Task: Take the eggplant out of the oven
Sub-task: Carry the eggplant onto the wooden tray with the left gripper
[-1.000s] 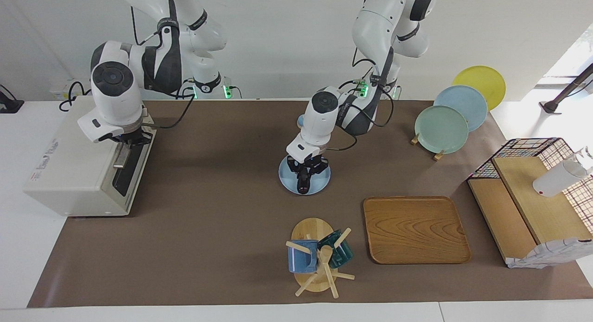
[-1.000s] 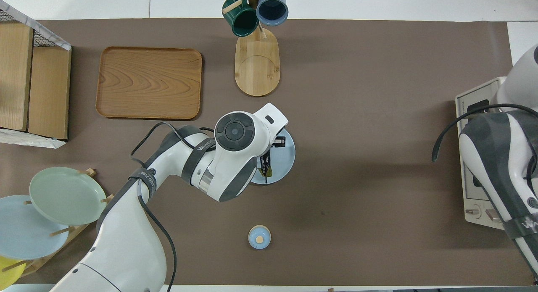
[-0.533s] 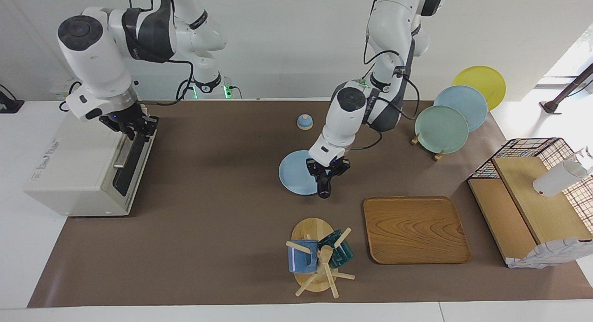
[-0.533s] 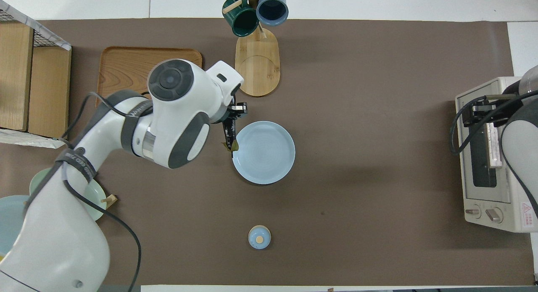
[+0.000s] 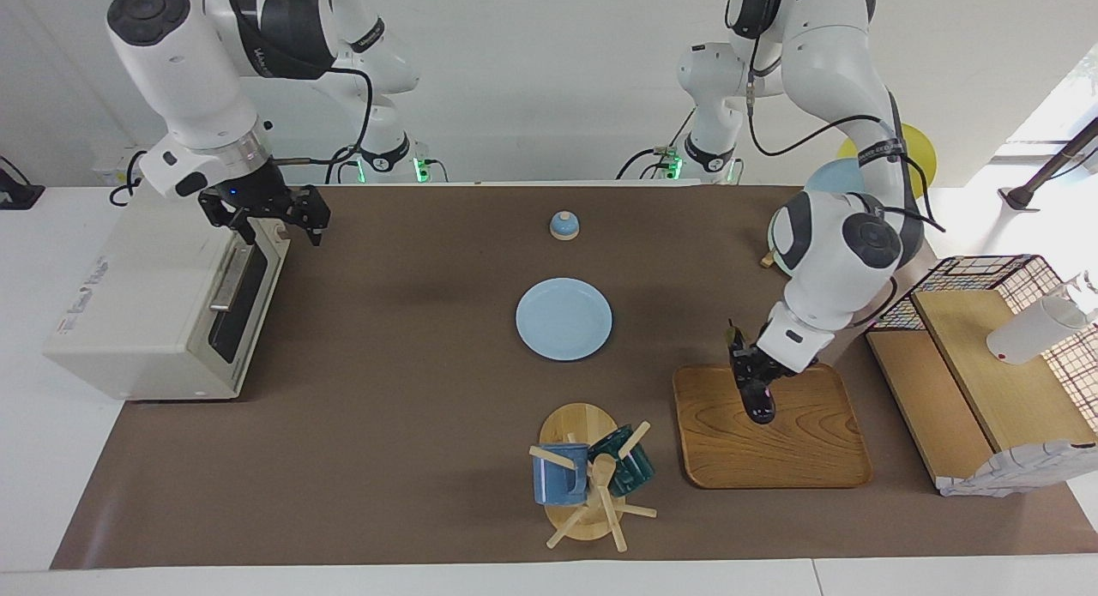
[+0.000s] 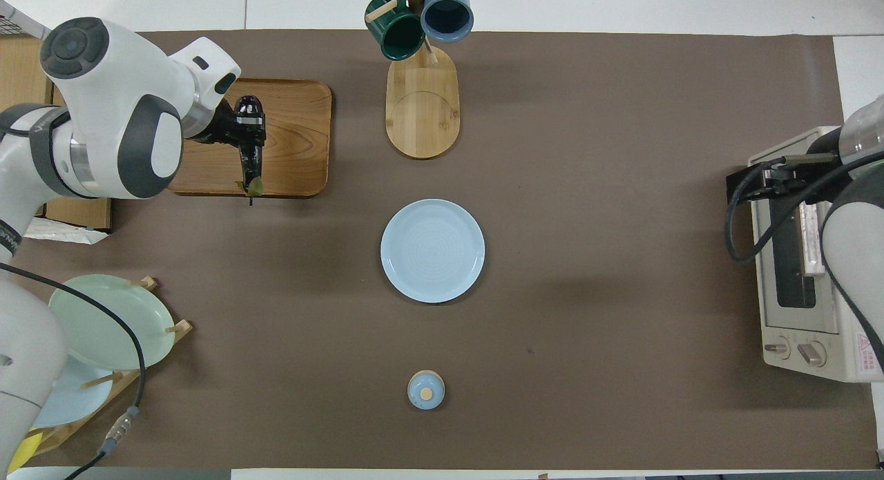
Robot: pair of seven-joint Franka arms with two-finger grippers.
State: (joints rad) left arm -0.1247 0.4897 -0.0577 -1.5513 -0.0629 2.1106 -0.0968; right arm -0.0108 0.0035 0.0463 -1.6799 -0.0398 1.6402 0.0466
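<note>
- The left tool (image 5: 757,382) hangs over the wooden tray (image 5: 806,459), clamped on the eggplant (image 5: 758,399).
- The eggplant (image 6: 250,145) is dark and glossy; it hangs in the air over the tray (image 6: 297,141), its green stem end over the tray edge nearer the robots.
- The oven (image 5: 146,304) stands at the right arm's end of the counter (image 5: 386,424), its dark glass door shut and its silver handle along the top of the door.
- The right tool (image 5: 266,214) hovers just over the oven's top edge at the door, its fingers spread apart and holding nothing.
- In the overhead view the right tool (image 6: 760,183) sits over the end of the oven (image 6: 794,259) farther from the robots; the knobs are at the nearer end.
- A light blue plate (image 5: 564,319) lies bare at mid counter, well apart from both tools.
- A small blue knob-topped lid (image 5: 564,225) sits nearer to the robots than the plate.
- A mug rack (image 5: 588,476) with a blue and a green mug stands farther from the robots than the plate, beside the tray.
</note>
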